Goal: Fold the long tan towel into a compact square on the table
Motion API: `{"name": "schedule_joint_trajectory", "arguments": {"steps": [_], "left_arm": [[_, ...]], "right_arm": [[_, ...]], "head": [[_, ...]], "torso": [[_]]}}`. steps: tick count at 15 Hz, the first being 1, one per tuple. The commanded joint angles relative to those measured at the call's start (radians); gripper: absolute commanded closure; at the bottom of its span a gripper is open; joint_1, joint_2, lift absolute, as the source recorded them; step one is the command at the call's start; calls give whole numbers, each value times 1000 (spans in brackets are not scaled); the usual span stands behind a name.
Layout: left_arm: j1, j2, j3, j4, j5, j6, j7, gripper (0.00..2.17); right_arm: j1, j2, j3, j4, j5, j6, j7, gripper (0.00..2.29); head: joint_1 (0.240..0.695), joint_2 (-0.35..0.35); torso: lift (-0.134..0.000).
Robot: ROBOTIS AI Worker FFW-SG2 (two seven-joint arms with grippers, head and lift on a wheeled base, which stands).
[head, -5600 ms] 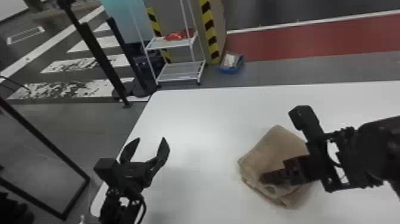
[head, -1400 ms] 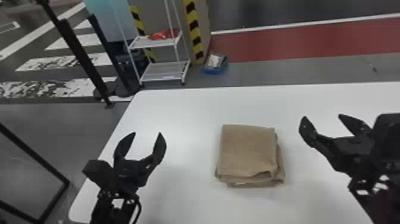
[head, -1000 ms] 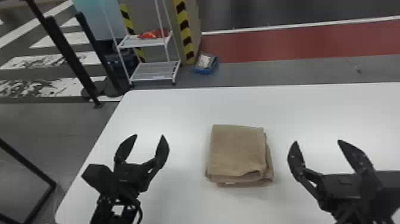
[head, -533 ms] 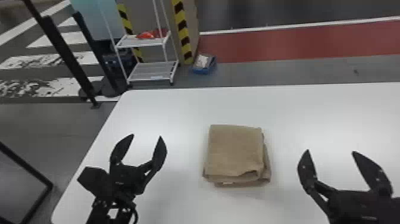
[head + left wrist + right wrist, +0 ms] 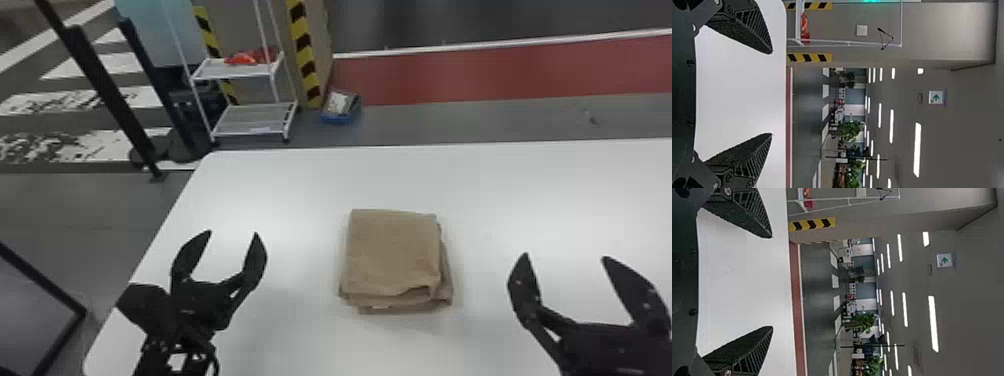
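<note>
Tan cloth sits between my two pincers: I see the towel folded into a compact, layered square on the white table. It lies to the right of my left pincer and to the left of my right pincer, apart from both. I have each pincer spread wide, with nothing in its grasp. Lower layers peek out on the towel's side toward my right pincer. Beyond my left pincer, past the table, stands a white shelf rack.

Seemingly an industrial or lab hall: hazard-striped column, metal rack, floor markings.
</note>
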Motion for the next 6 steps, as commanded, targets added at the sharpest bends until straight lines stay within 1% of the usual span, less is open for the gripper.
{"name": "schedule_joint_trajectory", "arguments": {"steps": [1,6], "left_arm": [[1,0,8,0,6,4,1,147],[2,4,11,0,6,1,-1,147]], "right_arm": [[5,1,3,-1,12,-3,0,49],[16,1,11,1,22,-31,0,53]], "head": [[695,228],[695,241]], "torso": [[-123],[-123]]}}
